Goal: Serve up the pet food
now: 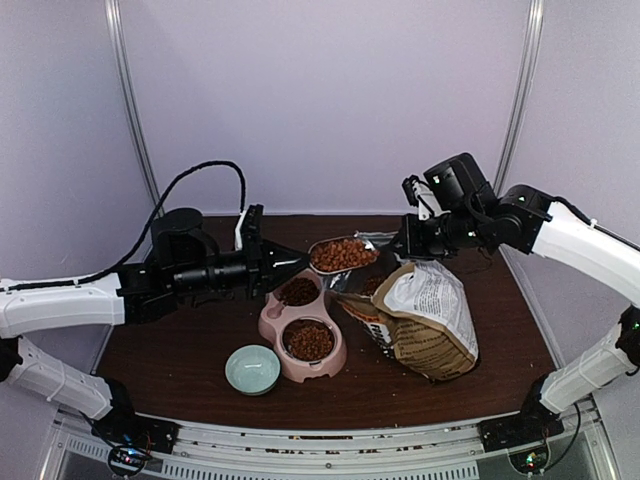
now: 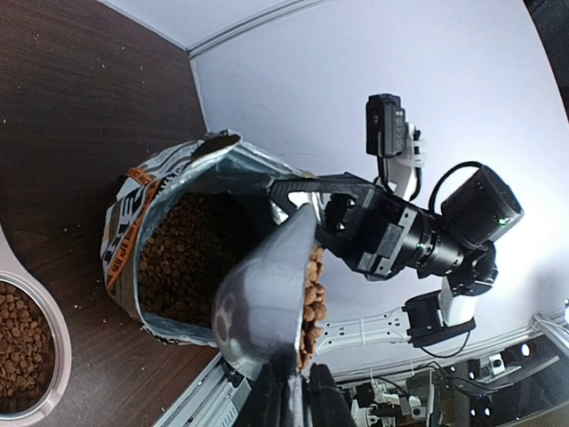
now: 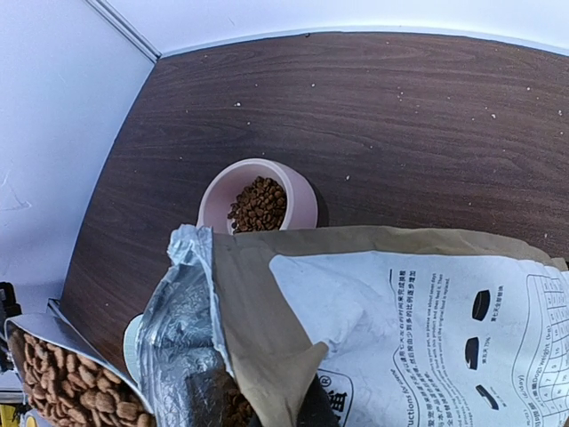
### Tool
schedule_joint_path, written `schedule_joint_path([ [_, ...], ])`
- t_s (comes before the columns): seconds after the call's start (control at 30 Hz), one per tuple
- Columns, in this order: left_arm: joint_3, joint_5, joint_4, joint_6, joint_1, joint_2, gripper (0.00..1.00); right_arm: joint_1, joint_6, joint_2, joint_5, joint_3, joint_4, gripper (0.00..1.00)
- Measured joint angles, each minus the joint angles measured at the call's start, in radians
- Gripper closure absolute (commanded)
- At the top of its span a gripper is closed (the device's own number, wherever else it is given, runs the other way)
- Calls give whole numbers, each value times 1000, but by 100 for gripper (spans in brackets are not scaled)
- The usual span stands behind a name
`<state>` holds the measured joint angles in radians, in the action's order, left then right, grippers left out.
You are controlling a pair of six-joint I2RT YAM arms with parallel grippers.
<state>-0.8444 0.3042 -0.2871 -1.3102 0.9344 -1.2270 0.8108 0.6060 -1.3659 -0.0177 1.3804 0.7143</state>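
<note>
The left gripper [image 1: 290,262] is clamped on the handle of a silver metal scoop [image 2: 262,307], held in the air to the right of the far compartment of a pink plastic double bowl [image 1: 268,325]. The scoop is heaped with pet food [image 1: 342,255], small reddish-brown dry kibble pellets. More of it fills both compartments of the double bowl and lies inside the open bag.

The right gripper [image 1: 408,240] is closed on the raised rim of a large brown-and-white paper bag [image 1: 430,315] with a silver foil lining. It holds the mouth up and open beside the scoop. The bag slumps on its side on the dark wood-grain bench [image 1: 180,350], just right of the double bowl. A small pale green round bowl [image 1: 252,372] sits near the bench's front edge, just beside the double bowl's near compartment.
</note>
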Motion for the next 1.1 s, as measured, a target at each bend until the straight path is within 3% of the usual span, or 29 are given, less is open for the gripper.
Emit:
schedule_joint_path([
  [0.6, 102, 34, 46, -103, -74, 188, 100, -11, 0, 6, -4, -5, -1, 100],
  [1.1, 302, 46, 104, -101, -304, 334, 100, -20, 0, 13, -8, -7, -1, 100],
])
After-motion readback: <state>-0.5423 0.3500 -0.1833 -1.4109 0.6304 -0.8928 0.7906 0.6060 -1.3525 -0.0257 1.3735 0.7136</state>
